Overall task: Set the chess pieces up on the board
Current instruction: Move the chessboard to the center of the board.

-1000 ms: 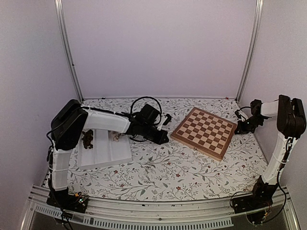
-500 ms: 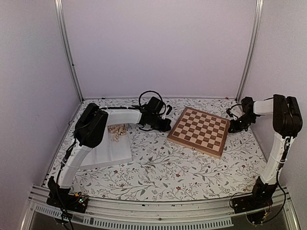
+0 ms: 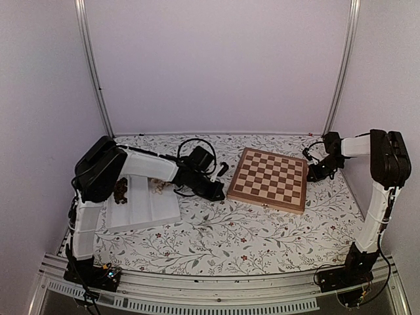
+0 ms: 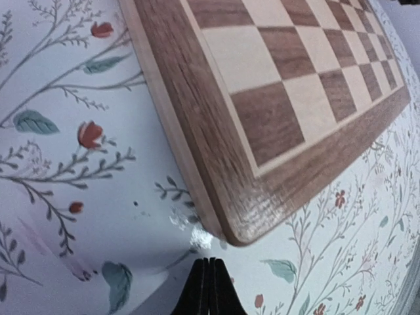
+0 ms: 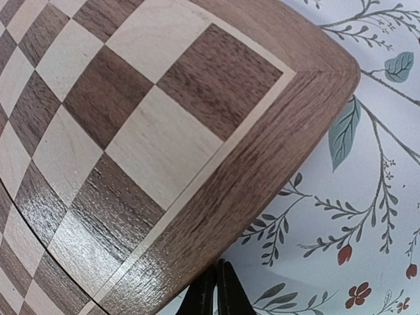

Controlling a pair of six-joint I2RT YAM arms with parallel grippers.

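The board [image 3: 269, 178] lies bare on the flowered cloth, right of the middle. My left gripper [image 3: 220, 193] is shut and empty, low on the cloth just off the board's near-left corner [image 4: 252, 226]; its tips show in the left wrist view [image 4: 209, 262]. My right gripper [image 3: 311, 176] is shut and empty at the board's far-right rim [image 5: 262, 170]; its tips show in the right wrist view [image 5: 218, 266]. Dark brown chess pieces [image 3: 120, 191] and pale cream chess pieces [image 3: 157, 187] lie in the white tray [image 3: 146, 211].
The white three-compartment tray stands at the left, partly under my left arm. A black cable loops above the left wrist [image 3: 197, 146]. Metal frame posts [image 3: 92, 65] and pale walls close in the back and sides.
The board has shifted left and turned squarer to the table. My right gripper moved left along with its rim. My left gripper swung back toward me, to the board's near-left corner.
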